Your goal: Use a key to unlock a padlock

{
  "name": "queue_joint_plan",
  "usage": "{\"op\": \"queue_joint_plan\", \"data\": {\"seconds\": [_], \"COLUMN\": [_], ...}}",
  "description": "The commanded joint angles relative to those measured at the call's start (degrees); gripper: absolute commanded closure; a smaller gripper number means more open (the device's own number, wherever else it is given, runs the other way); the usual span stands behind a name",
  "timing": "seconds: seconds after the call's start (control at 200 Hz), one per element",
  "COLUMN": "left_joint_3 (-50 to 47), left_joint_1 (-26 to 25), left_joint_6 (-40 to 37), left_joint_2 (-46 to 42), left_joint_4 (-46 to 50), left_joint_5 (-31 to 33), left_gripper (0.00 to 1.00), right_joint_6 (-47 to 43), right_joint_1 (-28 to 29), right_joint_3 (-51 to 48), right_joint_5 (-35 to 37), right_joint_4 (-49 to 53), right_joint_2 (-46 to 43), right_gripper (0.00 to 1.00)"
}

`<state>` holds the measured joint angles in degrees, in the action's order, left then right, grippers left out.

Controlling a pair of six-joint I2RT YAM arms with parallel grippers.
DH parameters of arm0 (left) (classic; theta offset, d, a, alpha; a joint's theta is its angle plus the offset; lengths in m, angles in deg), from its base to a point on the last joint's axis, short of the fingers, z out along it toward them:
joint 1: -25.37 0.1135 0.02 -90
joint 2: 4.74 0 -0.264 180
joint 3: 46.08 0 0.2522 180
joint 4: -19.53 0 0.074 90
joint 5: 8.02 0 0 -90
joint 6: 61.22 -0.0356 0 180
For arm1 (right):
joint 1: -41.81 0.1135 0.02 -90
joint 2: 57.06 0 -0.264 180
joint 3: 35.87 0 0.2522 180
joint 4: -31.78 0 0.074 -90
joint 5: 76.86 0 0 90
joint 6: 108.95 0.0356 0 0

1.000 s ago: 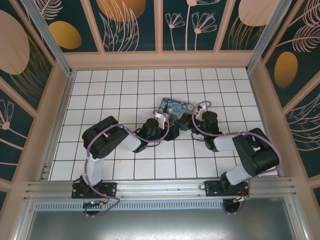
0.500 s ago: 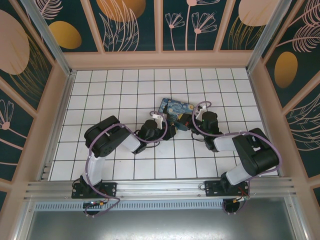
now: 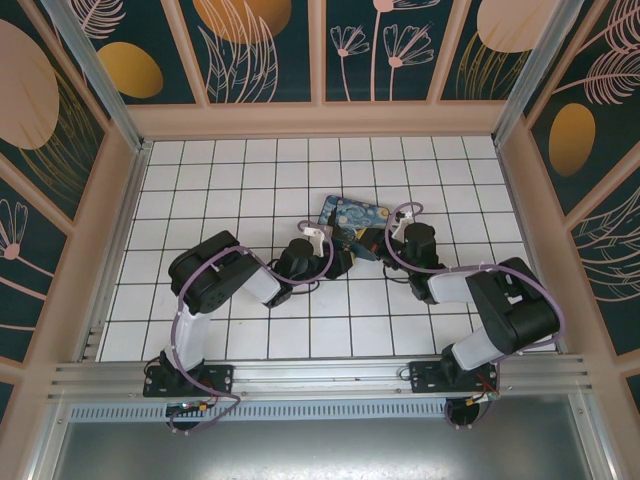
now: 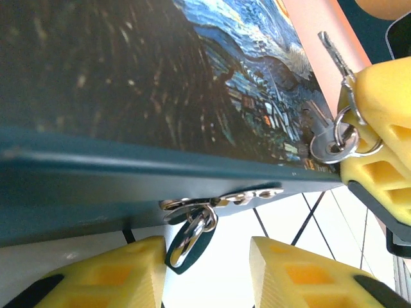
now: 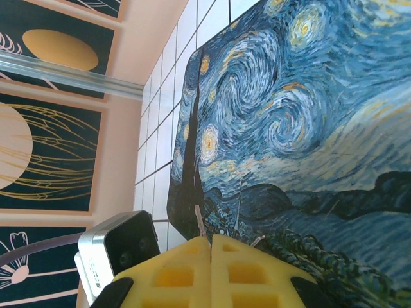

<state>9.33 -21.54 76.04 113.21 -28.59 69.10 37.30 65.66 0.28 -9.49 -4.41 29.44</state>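
A swirl-painted blue box lies on the white tiled floor, floral panels behind.

The painted box sits mid-floor. On its near side, the padlock hangs in the gap between the left gripper's spread fingers. The right gripper, pinching a key, blocks the box corner. Far tiles are bare.
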Motion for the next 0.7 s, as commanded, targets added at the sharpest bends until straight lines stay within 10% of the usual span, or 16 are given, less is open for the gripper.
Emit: {"op": "queue_joint_plan", "data": {"seconds": [0.0,0.696], "left_joint_3": [1.19,3.79], "left_joint_1": [0.38,-2.43], "left_joint_6": [1.48,7.2], "left_joint_2": [1.58,6.71], "left_joint_4": [-3.92,-7.75], "left_joint_5": [-0.54,5.41], "left_gripper": [0.58,0.55], "right_joint_6": [-0.06,0.97], "right_joint_1": [-0.3,0.93], "right_joint_3": [0.46,0.72], "right_joint_5": [-0.43,-0.14], "right_joint_4": [0.3,-2.54], "right_joint_2": [0.08,3.85], "right_gripper": [1.0,1.0]}}
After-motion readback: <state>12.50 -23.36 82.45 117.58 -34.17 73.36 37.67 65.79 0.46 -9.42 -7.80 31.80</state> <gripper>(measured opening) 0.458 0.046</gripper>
